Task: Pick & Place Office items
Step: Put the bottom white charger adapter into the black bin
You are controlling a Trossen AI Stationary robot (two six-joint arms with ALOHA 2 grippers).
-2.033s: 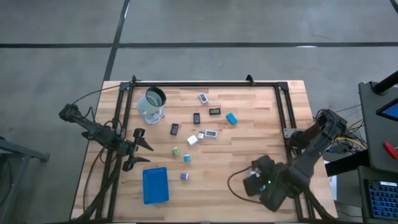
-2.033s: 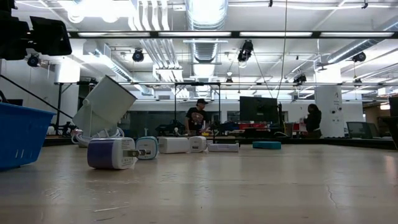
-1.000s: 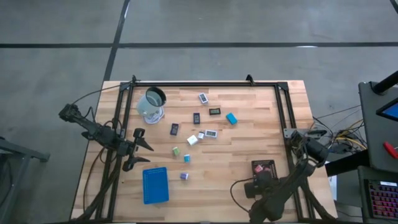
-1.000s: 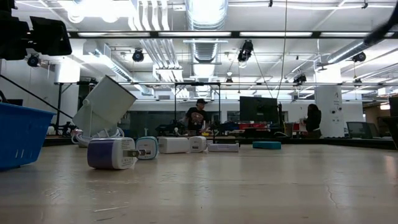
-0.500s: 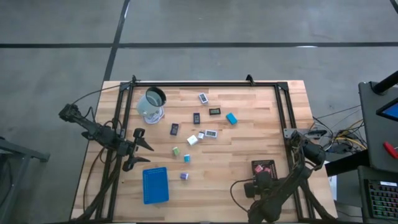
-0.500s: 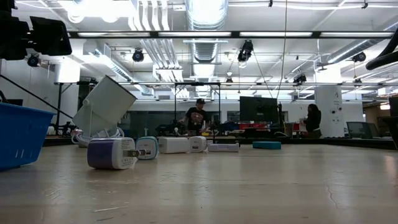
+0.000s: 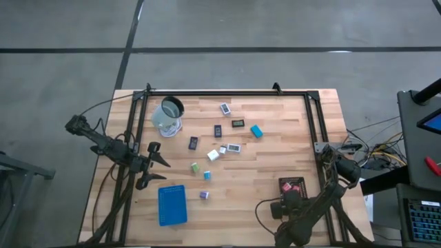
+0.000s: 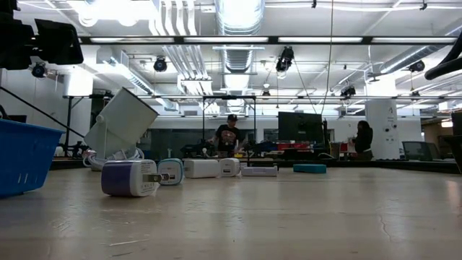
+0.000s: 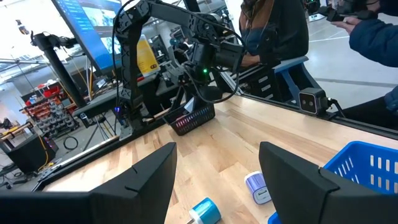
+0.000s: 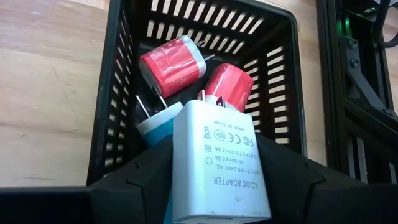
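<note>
The right gripper (image 10: 221, 171) was seen over the black basket (image 10: 121, 81) at the table's near right, a white adapter (image 10: 217, 162) between its fingers, their hold just slackened. Release into the basket, onto two red plugs (image 10: 171, 65), seemed under way. The left gripper (image 7: 153, 164) waited spread at the left; other pieces (image 7: 213, 155) lay mid-table, farther off.

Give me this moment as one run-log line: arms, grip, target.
right gripper: over black basket, white adapter between fingers | basket: two red chargers | left gripper: open, idle near blue tray
</note>
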